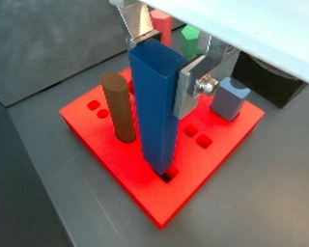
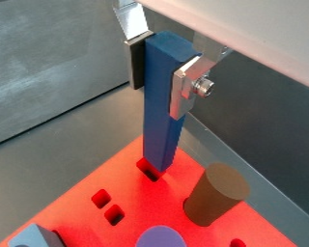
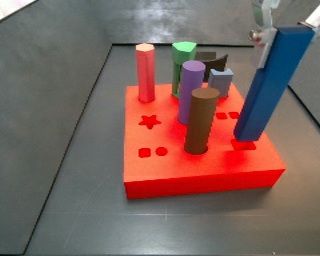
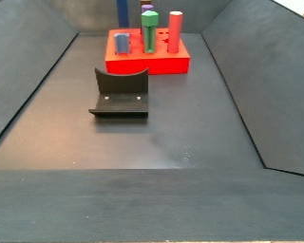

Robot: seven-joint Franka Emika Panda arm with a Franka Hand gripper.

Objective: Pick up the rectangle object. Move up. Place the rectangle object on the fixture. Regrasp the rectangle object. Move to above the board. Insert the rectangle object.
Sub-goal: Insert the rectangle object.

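Claw point(image 1: 166, 60): upper centre of both wrist views, silver plates pinching the top of the rectangle object point(image 1: 157, 111).
Rectangle object: upright, lower end just above a rectangular hole near the corner of the board point(image 1: 112, 154).
Board neighbours: brown peg point(image 3: 199, 122) just beside the bar.
Fixture point(image 4: 121, 93): well apart on the floor.

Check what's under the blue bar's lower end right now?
A rectangular hole in the red board. The bar, held near its top by the gripper, has its tip just above it; the hole's depth and bottom are hidden by the bar.
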